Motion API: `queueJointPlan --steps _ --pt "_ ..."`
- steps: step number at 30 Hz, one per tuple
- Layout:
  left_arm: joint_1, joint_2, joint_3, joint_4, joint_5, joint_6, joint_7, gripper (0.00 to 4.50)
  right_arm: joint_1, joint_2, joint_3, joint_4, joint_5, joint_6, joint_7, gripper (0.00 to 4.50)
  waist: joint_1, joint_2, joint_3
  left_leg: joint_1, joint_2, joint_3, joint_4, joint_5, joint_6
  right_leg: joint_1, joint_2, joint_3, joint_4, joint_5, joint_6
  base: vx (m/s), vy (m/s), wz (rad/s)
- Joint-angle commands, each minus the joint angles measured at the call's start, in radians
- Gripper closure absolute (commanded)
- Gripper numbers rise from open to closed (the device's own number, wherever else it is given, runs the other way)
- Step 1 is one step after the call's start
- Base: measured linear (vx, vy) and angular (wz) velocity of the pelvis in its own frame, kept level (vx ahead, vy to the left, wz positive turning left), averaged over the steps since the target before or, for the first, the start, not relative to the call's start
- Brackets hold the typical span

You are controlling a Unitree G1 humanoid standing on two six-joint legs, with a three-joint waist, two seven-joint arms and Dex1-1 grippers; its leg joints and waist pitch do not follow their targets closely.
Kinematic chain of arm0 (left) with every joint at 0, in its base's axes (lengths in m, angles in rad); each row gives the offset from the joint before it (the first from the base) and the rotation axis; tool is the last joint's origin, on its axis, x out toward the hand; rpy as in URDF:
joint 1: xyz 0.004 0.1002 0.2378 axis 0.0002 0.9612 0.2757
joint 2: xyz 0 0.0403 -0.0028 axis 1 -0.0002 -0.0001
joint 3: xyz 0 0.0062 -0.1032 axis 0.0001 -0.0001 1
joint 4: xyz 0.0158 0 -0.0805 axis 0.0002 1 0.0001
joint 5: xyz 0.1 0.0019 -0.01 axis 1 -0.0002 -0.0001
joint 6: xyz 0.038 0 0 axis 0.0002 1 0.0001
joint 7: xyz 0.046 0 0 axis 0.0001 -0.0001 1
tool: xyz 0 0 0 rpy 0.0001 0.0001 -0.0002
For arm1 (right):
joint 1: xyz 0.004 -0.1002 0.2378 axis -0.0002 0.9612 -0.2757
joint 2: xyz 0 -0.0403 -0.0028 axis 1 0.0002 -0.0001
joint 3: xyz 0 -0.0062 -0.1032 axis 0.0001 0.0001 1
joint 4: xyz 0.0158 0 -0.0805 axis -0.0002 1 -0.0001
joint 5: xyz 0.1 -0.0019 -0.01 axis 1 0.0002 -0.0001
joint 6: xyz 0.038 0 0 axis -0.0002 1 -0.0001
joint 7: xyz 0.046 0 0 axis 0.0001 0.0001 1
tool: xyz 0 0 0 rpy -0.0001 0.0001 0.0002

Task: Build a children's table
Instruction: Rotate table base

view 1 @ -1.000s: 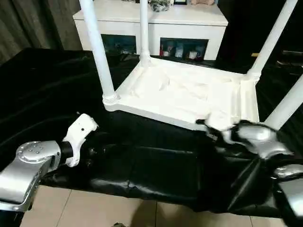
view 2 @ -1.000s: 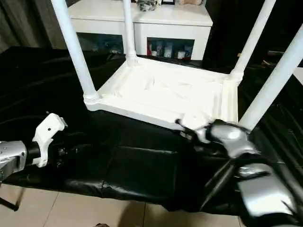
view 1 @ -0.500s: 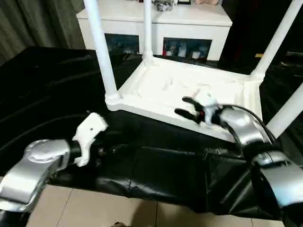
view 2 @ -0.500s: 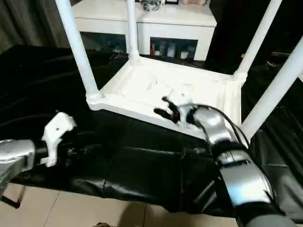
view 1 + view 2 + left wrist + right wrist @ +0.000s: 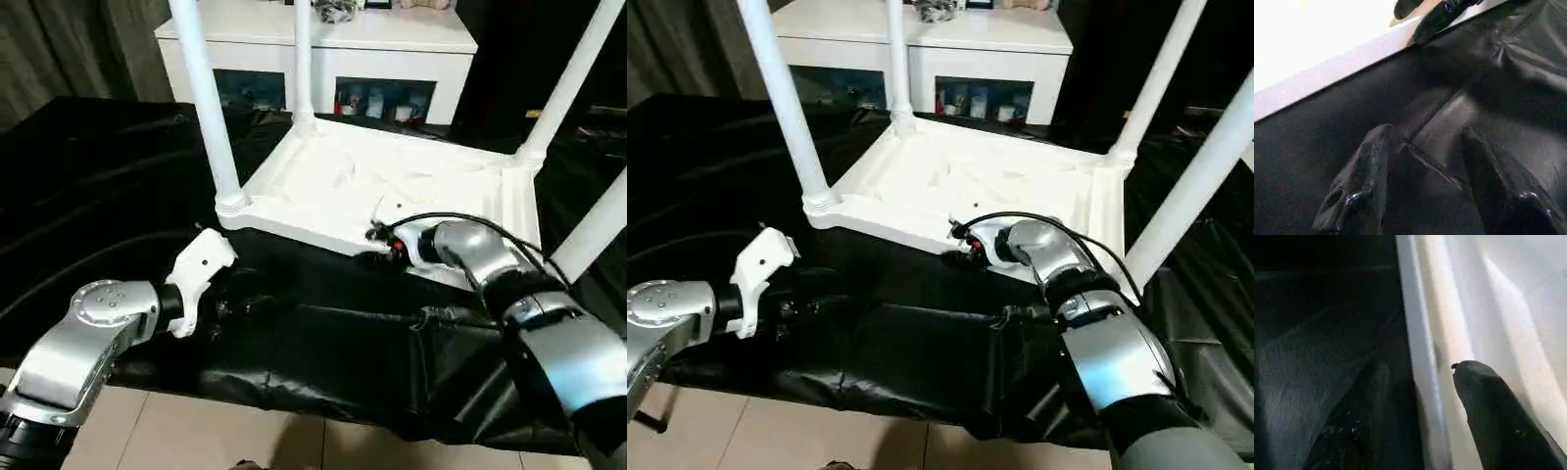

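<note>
Left eye view: the children's table (image 5: 392,186), glossy moulded white plastic, lies upside down at upper centre on crinkled black sheeting (image 5: 323,343), tapered tube legs up. The right gripper (image 5: 375,245) straddles its near rim, perhaps untouching; the left gripper (image 5: 1425,147) gapes, empty.

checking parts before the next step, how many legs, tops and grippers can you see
legs: 4, all upright in the corner sockets
top: 1, upside down on the black cover
grippers: 2, left gripper over the cover, right gripper astride the top's near rim
total: 7
</note>
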Motion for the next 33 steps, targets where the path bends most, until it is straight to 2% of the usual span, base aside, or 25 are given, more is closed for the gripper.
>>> queueJointPlan --steps 1,2,6,7,14,19,22,26,31,32,33 --pt "-0.004 0.007 -0.006 0.003 0.003 0.007 0.002 1.99 -0.021 -0.004 0.016 0.009 -0.022 0.022 0.026 2.41 0.002 -0.003 -0.067 0.036 0.056 -0.037 -0.093 -0.323 -0.023 0.026 -0.037 0.034 -0.055 -0.236 -0.251 0.0 0.0 0.0" --pt "0.0 0.01 -0.004 0.001 0.003 0.007 0.003 1.99 -0.021 -0.007 0.034 0.014 -0.038 0.021 0.059 2.52 0.002 -0.004 -0.068 0.035 0.057 -0.037 -0.092 -0.323 -0.022 0.027 -0.037 0.034 -0.054 -0.234 -0.251 0.0 0.0 0.0" --pt "0.007 0.017 0.0 0.0 0.003 0.009 0.003 1.99 -0.022 -0.008 0.048 0.021 -0.054 0.02 0.074 2.85 0.002 -0.004 -0.067 0.035 0.057 -0.037 -0.092 -0.317 -0.021 0.025 -0.037 0.035 -0.053 -0.234 -0.25 0.0 0.0 0.0" --pt "0.01 0.02 0.003 -0.002 0.003 0.009 0.003 1.99 -0.023 -0.006 0.044 0.023 -0.056 0.02 0.073 2.95 0.002 -0.008 -0.067 0.034 0.057 -0.036 -0.092 -0.306 -0.017 0.027 -0.038 0.035 -0.054 -0.227 -0.251 0.0 0.0 0.0" --pt "0.02 0.028 0.013 -0.007 0.001 0.009 0.008 1.99 -0.023 0.002 0.025 0.02 -0.042 0.005 0.089 3.5 0.004 -0.007 -0.07 0.033 0.056 -0.034 -0.088 -0.264 -0.002 0.03 -0.037 0.034 -0.048 -0.176 -0.262 0.0 0.0 0.0" --pt "0.02 0.031 0.016 -0.01 -0.003 0.014 0.011 1.99 -0.024 0.008 -0.017 0.007 0.007 -0.031 0.159 3.9 0.004 -0.004 -0.072 0.032 0.057 -0.034 -0.086 -0.249 0.012 0.032 -0.037 0.033 -0.044 -0.142 -0.275 0.0 0.0 0.0" --pt "0.016 0.034 0.017 -0.008 -0.003 0.014 0.011 1.99 -0.021 0.01 -0.037 0.0 0.032 -0.044 0.206 4.14 0.003 -0.006 -0.071 0.032 0.058 -0.034 -0.086 -0.255 0.015 0.033 -0.038 0.033 -0.045 -0.149 -0.279 0.0 0.0 0.0" --pt "0.015 0.036 0.016 -0.008 -0.002 0.012 0.013 1.99 -0.001 0.001 -0.034 -0.022 0.036 -0.114 0.287 4.42 0.003 -0.007 -0.07 0.033 0.059 -0.034 -0.087 -0.273 0.016 0.031 -0.038 0.033 -0.045 -0.164 -0.282 0.0 0.0 0.0" --pt "0.016 0.038 0.016 -0.01 -0.002 0.012 0.014 1.99 0.04 -0.041 0.024 -0.043 -0.023 -0.249 0.316 4.47 0.008 -0.005 -0.069 0.038 0.058 -0.034 -0.086 -0.285 0.009 0.027 -0.038 0.034 -0.05 -0.184 -0.276 0.0 0.0 0.0" --pt "0.016 0.038 0.014 -0.009 -0.001 0.011 0.014 1.99 0.05 -0.051 0.039 -0.047 -0.039 -0.28 0.319 4.47 0.01 -0.001 -0.069 0.037 0.058 -0.034 -0.087 -0.285 0.007 0.028 -0.038 0.034 -0.049 -0.186 -0.275 0.0 0.0 0.0" --pt "0.015 0.039 0.014 -0.008 -0.001 0.011 0.014 1.99 0.055 -0.056 0.05 -0.05 -0.051 -0.299 0.313 4.47 0.01 -0.003 -0.069 0.037 0.057 -0.035 -0.087 -0.295 0.003 0.027 -0.037 0.034 -0.051 -0.196 -0.272 0.0 0.0 0.0"
